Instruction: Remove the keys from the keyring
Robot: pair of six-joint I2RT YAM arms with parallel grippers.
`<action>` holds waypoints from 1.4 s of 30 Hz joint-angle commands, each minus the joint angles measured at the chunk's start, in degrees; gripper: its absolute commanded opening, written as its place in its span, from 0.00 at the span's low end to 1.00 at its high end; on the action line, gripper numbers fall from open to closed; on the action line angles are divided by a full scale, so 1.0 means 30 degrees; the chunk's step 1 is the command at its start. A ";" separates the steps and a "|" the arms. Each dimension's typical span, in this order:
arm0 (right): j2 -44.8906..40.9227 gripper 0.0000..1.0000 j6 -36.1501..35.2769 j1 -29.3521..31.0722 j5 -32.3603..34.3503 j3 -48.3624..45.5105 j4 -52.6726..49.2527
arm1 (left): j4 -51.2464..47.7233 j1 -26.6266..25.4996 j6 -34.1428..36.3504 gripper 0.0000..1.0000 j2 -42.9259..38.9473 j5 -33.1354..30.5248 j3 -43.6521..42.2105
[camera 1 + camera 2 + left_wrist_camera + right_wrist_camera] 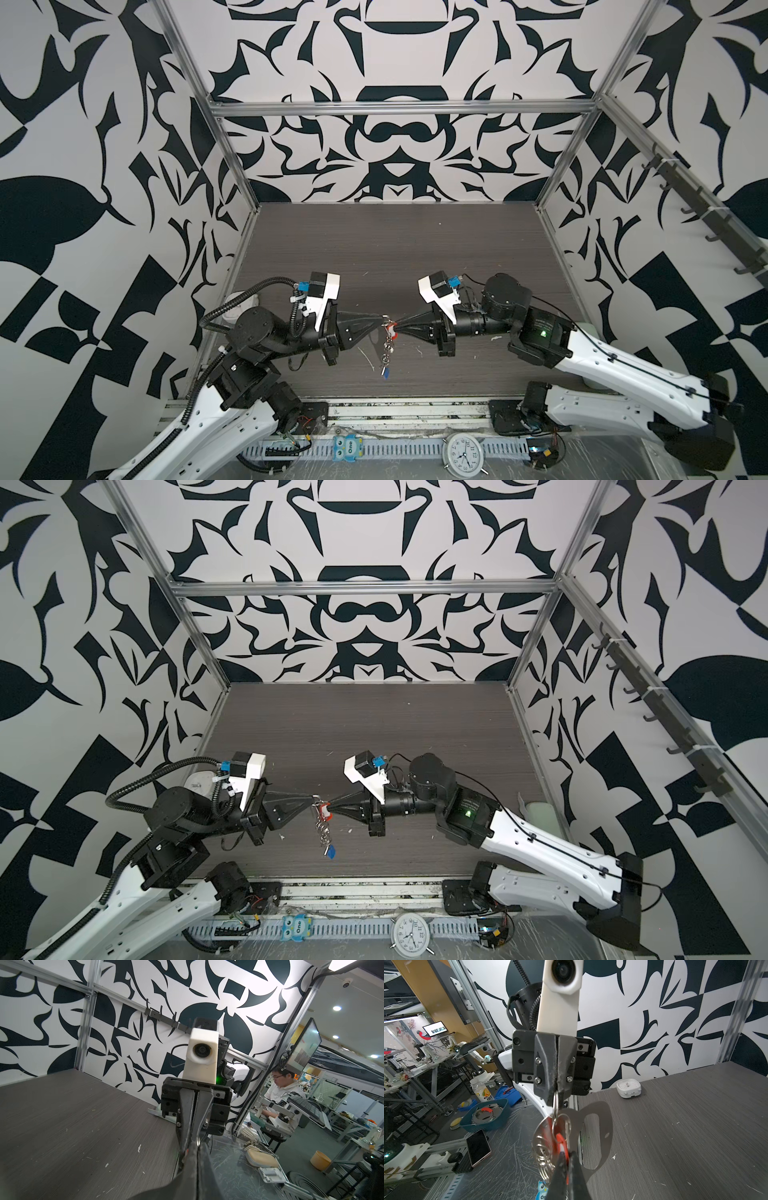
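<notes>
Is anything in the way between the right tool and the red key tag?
No, nothing visible is. The right tool is shut on the red-orange tag, up in the air. The left tool pinches a silver ring at the top of the same bunch, and the blue tag dangles below.

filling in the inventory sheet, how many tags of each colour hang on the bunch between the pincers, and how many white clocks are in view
red-orange tag: 1
blue tag: 1
white clocks: 2 (round alarm clock, square clock)
total: 4
</notes>
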 commanded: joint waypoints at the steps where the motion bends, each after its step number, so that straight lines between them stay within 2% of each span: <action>1: 0.0050 0.00 0.0222 0.0072 0.0169 0.0106 0.0650 | 0.1913 -0.0064 -0.0382 0.00 -0.0290 -0.0791 -0.0340; 16: 0.1426 0.00 -0.0191 0.0621 0.0564 0.0808 -0.0840 | 0.3394 -0.0064 -0.0738 0.00 0.0150 -0.0534 -0.0688; 20: 0.1259 0.00 -0.0288 0.0627 0.1439 0.0965 -0.1328 | 0.2839 -0.0064 -0.0558 0.00 0.0077 -0.0089 -0.0582; 21: 0.1058 0.01 -0.0385 0.0613 0.1634 0.0945 -0.1398 | 0.2503 -0.0064 -0.0469 0.00 0.0098 0.0020 -0.0471; 25: 0.0103 0.34 -0.0684 0.0611 0.1786 0.1105 -0.1473 | 0.1540 -0.0064 -0.0102 0.00 -0.0032 0.0174 -0.0191; 27: -0.0369 0.41 -0.0770 0.0627 0.1721 0.1087 -0.1422 | 0.1370 -0.0064 -0.0006 0.00 -0.0190 0.0197 -0.0259; 34: -0.1293 0.47 0.0156 0.0629 0.2116 0.0348 0.1409 | 0.1602 -0.0049 0.0052 0.00 -0.0321 0.0651 -0.0412; 42: -0.0309 0.46 0.1750 0.0653 0.1388 0.0320 0.3674 | 0.1809 -0.0049 -0.0005 0.00 0.0024 0.0939 -0.0527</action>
